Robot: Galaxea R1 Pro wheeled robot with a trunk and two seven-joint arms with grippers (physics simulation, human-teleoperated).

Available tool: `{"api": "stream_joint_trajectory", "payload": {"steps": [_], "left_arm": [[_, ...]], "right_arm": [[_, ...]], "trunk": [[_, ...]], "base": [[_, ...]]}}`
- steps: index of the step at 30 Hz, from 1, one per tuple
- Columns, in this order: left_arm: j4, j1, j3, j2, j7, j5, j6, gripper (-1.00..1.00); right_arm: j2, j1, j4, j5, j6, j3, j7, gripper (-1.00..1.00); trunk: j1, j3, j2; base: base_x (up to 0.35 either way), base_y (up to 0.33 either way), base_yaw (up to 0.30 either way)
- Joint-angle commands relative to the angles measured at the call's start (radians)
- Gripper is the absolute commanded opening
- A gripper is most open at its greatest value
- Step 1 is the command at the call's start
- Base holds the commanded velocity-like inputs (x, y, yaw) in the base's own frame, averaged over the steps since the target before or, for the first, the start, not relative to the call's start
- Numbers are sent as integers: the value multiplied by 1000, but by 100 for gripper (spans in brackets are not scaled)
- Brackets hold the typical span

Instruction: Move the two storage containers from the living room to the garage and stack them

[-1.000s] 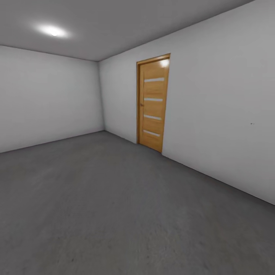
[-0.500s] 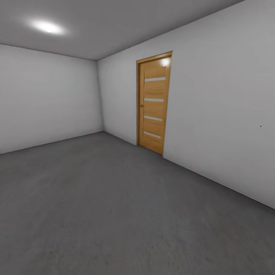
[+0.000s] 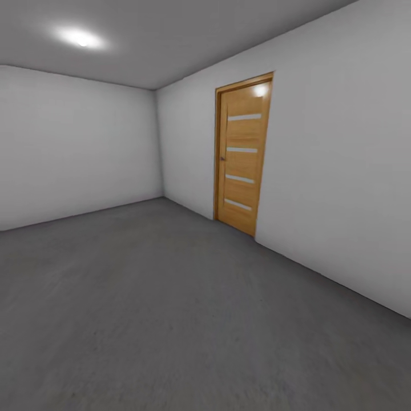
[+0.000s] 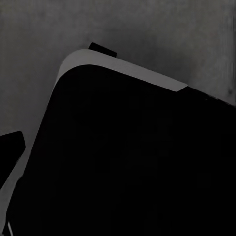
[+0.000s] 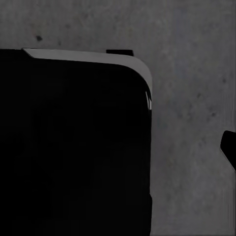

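Head view: the camera is looking across a bare room, the garage, with plain white-grey walls (image 3: 80,154) and a grey ceiling carrying one round lamp (image 3: 81,39) that is glowing at upper left. The floor (image 3: 171,319) is showing as dark grey and rough, concrete-like, and is running from the near edge to both walls. A wooden door (image 3: 242,154) with four pale horizontal slats is standing shut in the right-hand wall, just past the room's far corner. Left wrist view: a large black body with a rounded corner and a thin pale edge (image 4: 128,162) is taking up most of the picture; what it is cannot be told. A small dark piece (image 4: 10,150) is poking in at one side, with the grey speckled floor (image 4: 162,39) lying beyond. Whether the left claw is open or closed cannot be told here. Right wrist view: a similar black rounded body with a pale edge (image 5: 73,147) is sitting against the floor (image 5: 196,73), and a dark tip (image 5: 228,147) is entering at the frame's edge. The right claw's opening, and whether it is gripping anything, cannot be told.
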Motion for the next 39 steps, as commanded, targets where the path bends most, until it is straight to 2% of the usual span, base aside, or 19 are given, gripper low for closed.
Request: {"api": "stream_joint_trajectory", "payload": {"steps": [1, 12, 22, 39], "left_arm": [[0, 0, 9, 1, -2, 1, -2, 100], [0, 0, 9, 1, -1, 1, -2, 100], [0, 0, 9, 1, -2, 1, -2, 100], [0, 0, 9, 1, -2, 1, -2, 100]], "right_arm": [[-2, 0, 0, -1, -3, 1, -1, 100], [-2, 0, 0, -12, -5, -11, -1, 100], [-2, 0, 0, 1, -3, 3, -1, 100], [-2, 0, 0, 1, -3, 2, -1, 100]], "trunk": [[1, -1, 0], [1, -1, 0], [1, -1, 0], [1, -1, 0]], "base": [[324, 0, 16], [324, 0, 2], [324, 0, 0], [324, 0, 0]]}}
